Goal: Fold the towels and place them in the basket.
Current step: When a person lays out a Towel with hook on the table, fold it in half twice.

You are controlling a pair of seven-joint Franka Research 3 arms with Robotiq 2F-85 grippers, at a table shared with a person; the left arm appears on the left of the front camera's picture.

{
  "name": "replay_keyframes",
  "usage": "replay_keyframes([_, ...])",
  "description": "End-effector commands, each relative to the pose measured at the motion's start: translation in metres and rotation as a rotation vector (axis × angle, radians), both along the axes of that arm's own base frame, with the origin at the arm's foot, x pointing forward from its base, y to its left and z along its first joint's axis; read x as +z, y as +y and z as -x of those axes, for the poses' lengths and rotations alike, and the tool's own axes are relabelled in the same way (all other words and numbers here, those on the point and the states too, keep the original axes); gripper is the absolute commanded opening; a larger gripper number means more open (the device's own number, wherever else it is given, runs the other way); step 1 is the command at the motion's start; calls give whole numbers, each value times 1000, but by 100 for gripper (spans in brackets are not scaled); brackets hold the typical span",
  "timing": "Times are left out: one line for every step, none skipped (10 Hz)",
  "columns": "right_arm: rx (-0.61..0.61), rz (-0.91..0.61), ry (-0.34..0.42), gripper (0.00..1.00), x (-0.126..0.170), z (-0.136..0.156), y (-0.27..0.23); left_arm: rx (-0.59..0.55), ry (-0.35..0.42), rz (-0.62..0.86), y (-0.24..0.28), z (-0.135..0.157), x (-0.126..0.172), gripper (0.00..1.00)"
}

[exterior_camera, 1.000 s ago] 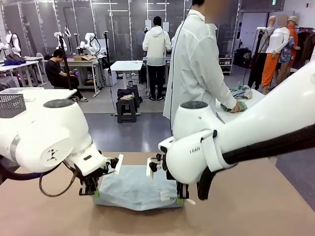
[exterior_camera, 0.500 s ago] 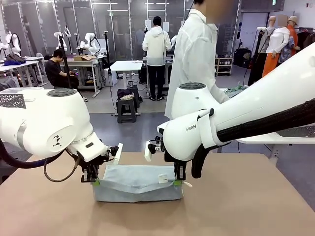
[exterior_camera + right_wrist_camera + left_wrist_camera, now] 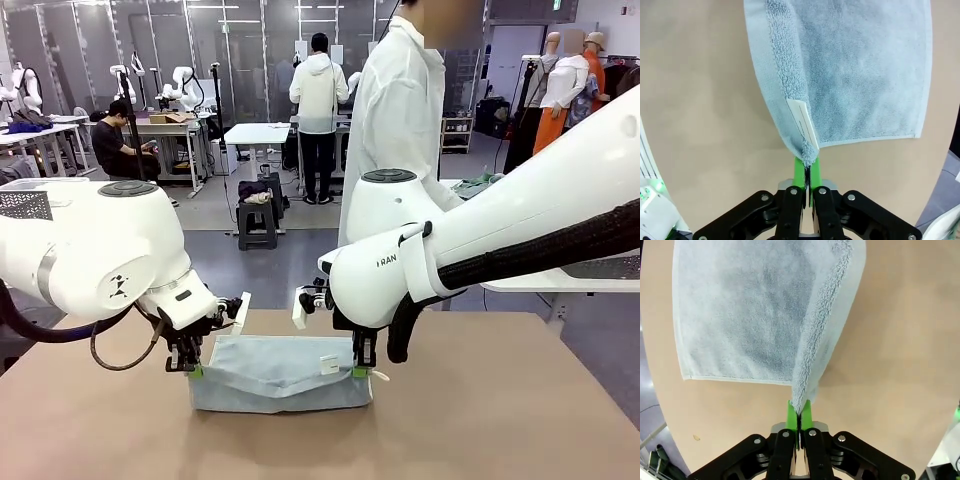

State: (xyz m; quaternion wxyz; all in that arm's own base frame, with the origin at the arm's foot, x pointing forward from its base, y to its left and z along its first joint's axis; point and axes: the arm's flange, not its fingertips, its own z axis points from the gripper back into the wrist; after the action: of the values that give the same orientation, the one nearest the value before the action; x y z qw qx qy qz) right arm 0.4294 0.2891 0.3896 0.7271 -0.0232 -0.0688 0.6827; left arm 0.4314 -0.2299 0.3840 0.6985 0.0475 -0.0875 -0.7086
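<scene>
On the bench [image 3: 500,420], the pale blue towel [image 3: 280,385] lies with its long axis running from arm to arm. The left gripper [image 3: 196,368] is clenched on the towel's left corner. The right gripper [image 3: 360,370] is clenched on its right corner, beside the sewn label [image 3: 328,365]. Both corners are lifted with the edge between them and only the far part lies on the bench, so the fold likely means carrying both across the short width together.

Front view faces across table [image 3: 500,420], wrist views look down close, sharing towel [image 3: 280,375]
</scene>
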Motion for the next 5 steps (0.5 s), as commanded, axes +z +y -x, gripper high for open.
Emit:
replay_keyframes([-6, 13, 3, 5, -1, -19, 1, -9, 6, 13, 1, -19, 6, 4])
replay_keyframes([0, 11, 8, 5, 1, -35, 2, -16, -5, 9, 0, -34, 15, 4])
replay_keyframes([2, 6, 18, 5, 1, -50, 3, -15, 4, 11, 0, -49, 18, 4])
replay_keyframes([8, -3, 38, 5, -2, -70, 2, -13, 19, 16, -2, -66, 18, 4])
replay_keyframes([2, -3, 44, 5, -5, -87, 1, -14, 31, 31, -3, -81, 17, 4])
